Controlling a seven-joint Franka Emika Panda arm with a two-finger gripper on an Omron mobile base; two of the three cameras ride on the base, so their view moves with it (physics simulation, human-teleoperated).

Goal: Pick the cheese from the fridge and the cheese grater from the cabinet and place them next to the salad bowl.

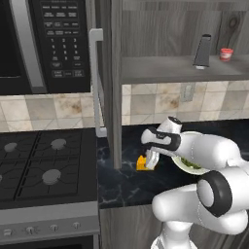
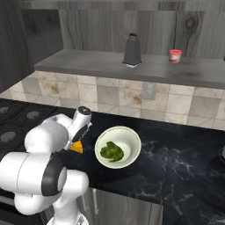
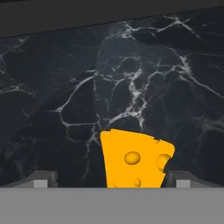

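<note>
Hand view gives you the cheese [image 3: 133, 162] at six o'clock, lying on the black marble counter [image 3: 144, 78] between the two finger tips [image 3: 42, 181]; the tips stand wide, one at each lower corner, and neither touches the wedge; its lower edge is hidden behind the grey gripper body, so you cannot see how it sits on the stone.

In the left base view the gripper [image 1: 151, 161] points down over the cheese [image 1: 141, 163], and the gripper hides only the right part of the wedge, so much of it shows; the salad bowl [image 1: 187, 165] is just at three o'clock of it, largely covered by the arm, with a sliver of rim and greens showing; the cabinet [image 1: 170, 68] stands open above, its door [image 1: 115, 82] edge-on, with the cheese grater [image 1: 202, 51] upright on the shelf and a small red cup [image 1: 226, 54] at three o'clock of it; the microwave [image 1: 46, 44] is cut off at the left edge.

In the right base view the bowl [image 2: 118, 147] shows whole, greens inside; the cheese [image 2: 77, 147] peeks out at its nine o'clock, near but apart; you cannot make out the fingers here behind the forearm.
</note>
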